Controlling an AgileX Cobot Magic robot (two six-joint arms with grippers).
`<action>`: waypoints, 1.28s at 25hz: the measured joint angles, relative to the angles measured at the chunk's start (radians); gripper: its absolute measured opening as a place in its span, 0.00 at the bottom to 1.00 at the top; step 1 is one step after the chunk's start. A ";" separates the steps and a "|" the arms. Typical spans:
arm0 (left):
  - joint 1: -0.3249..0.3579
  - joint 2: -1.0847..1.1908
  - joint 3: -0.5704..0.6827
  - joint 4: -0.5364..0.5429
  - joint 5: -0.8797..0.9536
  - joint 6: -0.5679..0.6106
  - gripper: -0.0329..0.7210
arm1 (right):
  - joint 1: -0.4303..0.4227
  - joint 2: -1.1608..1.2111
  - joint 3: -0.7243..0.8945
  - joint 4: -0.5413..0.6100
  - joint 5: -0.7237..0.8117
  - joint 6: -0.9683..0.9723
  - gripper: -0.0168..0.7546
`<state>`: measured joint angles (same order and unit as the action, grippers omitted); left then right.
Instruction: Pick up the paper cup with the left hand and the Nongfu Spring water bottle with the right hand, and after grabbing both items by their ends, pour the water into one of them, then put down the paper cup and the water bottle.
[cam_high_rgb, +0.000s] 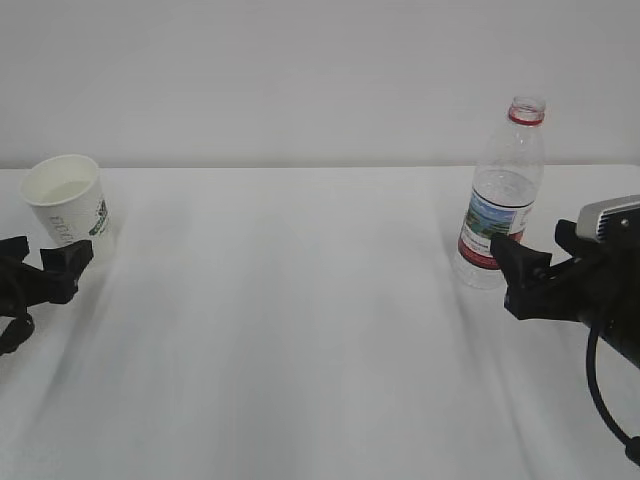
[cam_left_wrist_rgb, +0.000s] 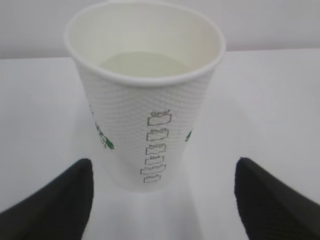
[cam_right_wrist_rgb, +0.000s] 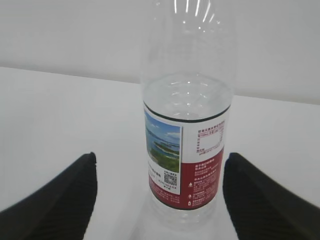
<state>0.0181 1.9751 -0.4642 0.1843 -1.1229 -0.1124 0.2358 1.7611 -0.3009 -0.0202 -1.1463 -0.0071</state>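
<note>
A: I have the paper cup (cam_high_rgb: 68, 201) upright at the far left of the frame on the white surface (cam_high_rgb: 300, 330), with the left hand (cam_high_rgb: 40, 282) just in front of it.

B: Fingers on it?

A: No. On my left wrist camera the black fingers (cam_left_wrist_rgb: 55, 202) are spread wide either side of the cup's base, clear of its wall. There's water (cam_left_wrist_rgb: 142, 64) in the cup.

B: And the right?

A: The Nongfu Spring water bottle (cam_high_rgb: 500, 195) stands upright at the right of the frame, uncapped, water low inside. My right hand (cam_high_rgb: 520, 275) sits just before it, fingers (cam_right_wrist_rgb: 57, 197) parted, flanking the label without touching.
</note>
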 joint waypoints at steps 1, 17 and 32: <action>0.000 -0.010 0.009 0.000 -0.002 0.002 0.91 | 0.000 0.000 0.000 0.000 0.000 0.000 0.78; 0.000 -0.215 0.021 -0.006 0.128 0.010 0.90 | 0.000 -0.229 0.005 -0.003 0.092 -0.008 0.78; 0.000 -0.559 0.026 -0.006 0.383 0.010 0.87 | 0.000 -0.472 0.010 -0.003 0.284 -0.008 0.78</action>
<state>0.0181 1.4158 -0.4386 0.1787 -0.7404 -0.1023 0.2358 1.2894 -0.2905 -0.0233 -0.8623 -0.0151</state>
